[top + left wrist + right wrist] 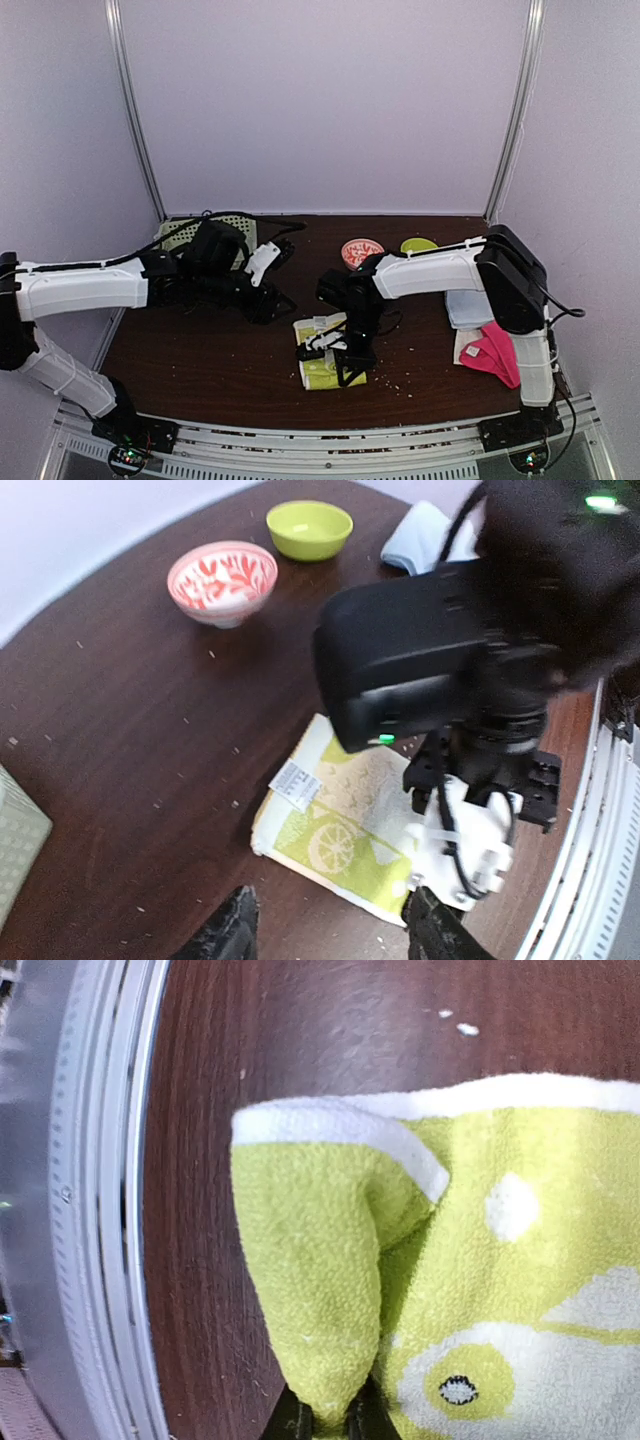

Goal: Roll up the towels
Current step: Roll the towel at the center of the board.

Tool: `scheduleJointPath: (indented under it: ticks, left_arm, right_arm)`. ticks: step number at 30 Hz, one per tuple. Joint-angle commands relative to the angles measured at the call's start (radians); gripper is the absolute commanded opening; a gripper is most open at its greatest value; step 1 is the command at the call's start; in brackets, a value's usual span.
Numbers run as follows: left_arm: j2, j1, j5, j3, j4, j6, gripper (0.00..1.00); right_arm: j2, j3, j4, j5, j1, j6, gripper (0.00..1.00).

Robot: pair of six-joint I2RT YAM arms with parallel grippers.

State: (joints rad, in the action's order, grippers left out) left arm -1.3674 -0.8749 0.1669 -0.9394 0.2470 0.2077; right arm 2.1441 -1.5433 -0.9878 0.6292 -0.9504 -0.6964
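A yellow towel (pixel 322 370) with a pale lemon pattern lies flat near the table's front middle. My right gripper (pixel 345 362) points down on it and is shut on a raised fold of its near corner (pixel 320 1300); the dark fingertips (pixel 300 1422) just show beneath the cloth. My left gripper (pixel 335 940) hovers open just short of the towel (pixel 340 830), its jaws half apart and empty; in the top view it (pixel 274 300) sits up and left of the towel. A pink towel (pixel 495 352), a light blue towel (pixel 466 308) and a cream one (pixel 466 346) lie at the right.
A green basket (pixel 183 233) stands at the back left behind my left arm. A red-patterned bowl (pixel 361 251) and a green bowl (pixel 418 244) sit at the back. The metal table rail (pixel 90 1200) runs close to the held corner.
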Motion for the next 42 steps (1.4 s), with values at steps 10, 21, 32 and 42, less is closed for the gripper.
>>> scheduleJointPath:
  ticks: [10,21,32,42]
  left_arm:
    - [-0.13,-0.374,-0.163,-0.104,0.044,-0.288,0.43]
    - [-0.42,-0.422,-0.37,-0.177,0.036,-0.444,0.48]
    - [-0.503,-0.423,-0.364,-0.189,0.003,-0.475,0.34]
    - [-0.541,-0.422,-0.351,-0.211,0.002,-0.476,0.12]
  right_arm:
    - [0.369,-0.268,-0.342,0.143,0.128,0.012,0.06]
    - [0.377,-0.249,-0.328,0.149,0.131,0.02,0.06]
    - [0.378,-0.242,-0.324,0.167,0.131,0.014,0.07]
    - [0.324,-0.268,-0.368,0.201,0.133,-0.036,0.15]
